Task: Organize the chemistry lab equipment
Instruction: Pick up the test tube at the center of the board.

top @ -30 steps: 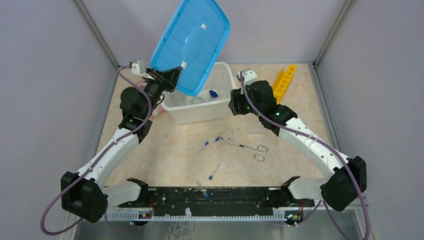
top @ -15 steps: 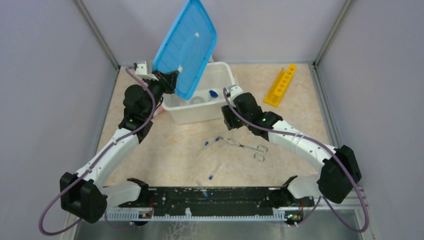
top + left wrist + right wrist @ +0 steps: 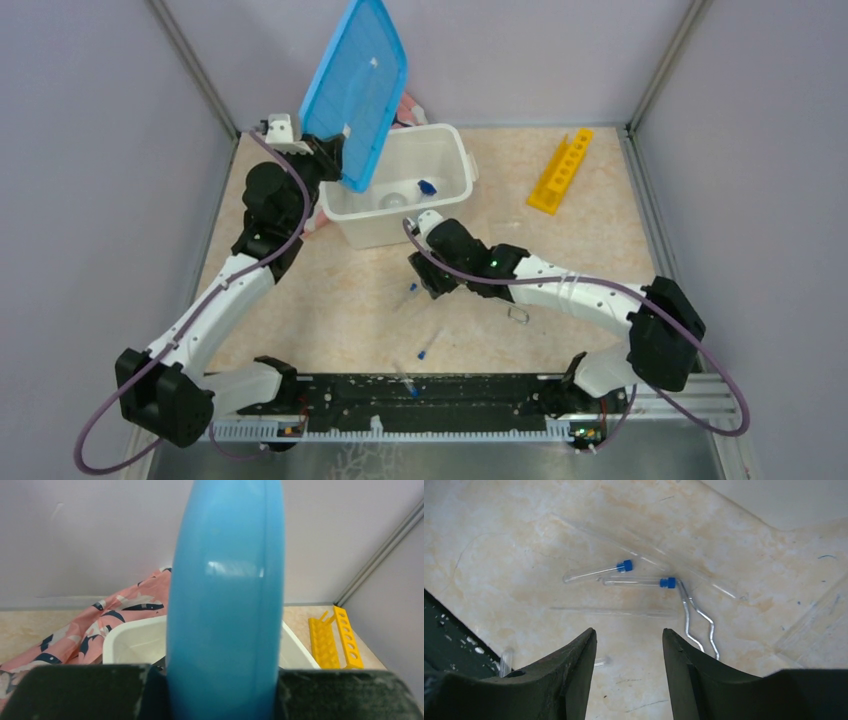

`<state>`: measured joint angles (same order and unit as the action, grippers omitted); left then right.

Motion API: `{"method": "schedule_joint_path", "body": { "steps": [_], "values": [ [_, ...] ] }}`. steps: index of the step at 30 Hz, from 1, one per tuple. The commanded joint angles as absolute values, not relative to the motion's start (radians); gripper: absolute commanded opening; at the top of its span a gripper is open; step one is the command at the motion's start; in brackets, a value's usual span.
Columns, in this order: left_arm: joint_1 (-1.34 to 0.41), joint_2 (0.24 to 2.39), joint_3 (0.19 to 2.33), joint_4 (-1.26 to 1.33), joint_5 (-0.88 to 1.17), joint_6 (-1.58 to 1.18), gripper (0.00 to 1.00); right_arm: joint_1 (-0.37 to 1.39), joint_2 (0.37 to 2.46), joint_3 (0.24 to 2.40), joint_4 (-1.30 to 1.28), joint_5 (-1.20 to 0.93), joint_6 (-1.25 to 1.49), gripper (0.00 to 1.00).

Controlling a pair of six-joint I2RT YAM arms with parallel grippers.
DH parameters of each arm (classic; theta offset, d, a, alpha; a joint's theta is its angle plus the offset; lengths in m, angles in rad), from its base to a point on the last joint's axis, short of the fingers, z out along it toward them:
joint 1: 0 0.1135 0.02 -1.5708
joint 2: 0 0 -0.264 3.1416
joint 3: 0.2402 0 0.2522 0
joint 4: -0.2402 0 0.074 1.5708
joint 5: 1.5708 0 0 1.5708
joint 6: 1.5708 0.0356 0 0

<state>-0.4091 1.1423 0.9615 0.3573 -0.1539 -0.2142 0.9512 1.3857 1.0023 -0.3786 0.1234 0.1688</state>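
My left gripper (image 3: 335,160) is shut on the lower edge of the blue lid (image 3: 355,85), which it holds nearly upright over the left side of the white bin (image 3: 455,165). In the left wrist view the lid (image 3: 225,595) fills the gap between the fingers. A blue-capped tube (image 3: 427,187) and a whitish ball (image 3: 395,200) lie in the bin. My right gripper (image 3: 629,632) hangs open and empty over the table, just short of two capped tubes (image 3: 599,571) (image 3: 639,582) and the metal tongs (image 3: 696,615). The yellow rack (image 3: 561,170) lies at the back right.
Two more tubes (image 3: 425,348) (image 3: 408,385) lie near the front rail. The pink patterned cloth (image 3: 100,620) is bunched behind and left of the bin (image 3: 135,640). The rack (image 3: 332,642) lies beside the right wall. My right arm covers most of the tongs from above; one handle loop (image 3: 519,315) shows.
My right arm has swung from beside the bin's right side to the table middle, over the tubes and tongs. The left gripper has tipped the lid more upright and leftward.
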Motion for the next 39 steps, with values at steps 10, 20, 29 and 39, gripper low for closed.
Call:
{"method": "schedule_joint_path", "body": {
  "steps": [10,20,29,39],
  "values": [
    [-0.415,1.132,1.060,0.316,-0.243,-0.153,0.00,1.169,1.493,1.128,-0.506,0.080,0.361,0.50],
    [-0.416,1.117,1.080,0.279,-0.239,-0.161,0.00,1.269,1.572,1.153,-0.507,0.060,0.430,0.51],
    [-0.416,1.095,1.084,0.260,-0.246,-0.151,0.00,1.319,1.659,1.155,-0.490,0.062,0.475,0.51],
    [-0.416,1.079,1.076,0.255,-0.244,-0.152,0.00,1.363,1.709,1.169,-0.486,0.064,0.509,0.49]
  ]
}}
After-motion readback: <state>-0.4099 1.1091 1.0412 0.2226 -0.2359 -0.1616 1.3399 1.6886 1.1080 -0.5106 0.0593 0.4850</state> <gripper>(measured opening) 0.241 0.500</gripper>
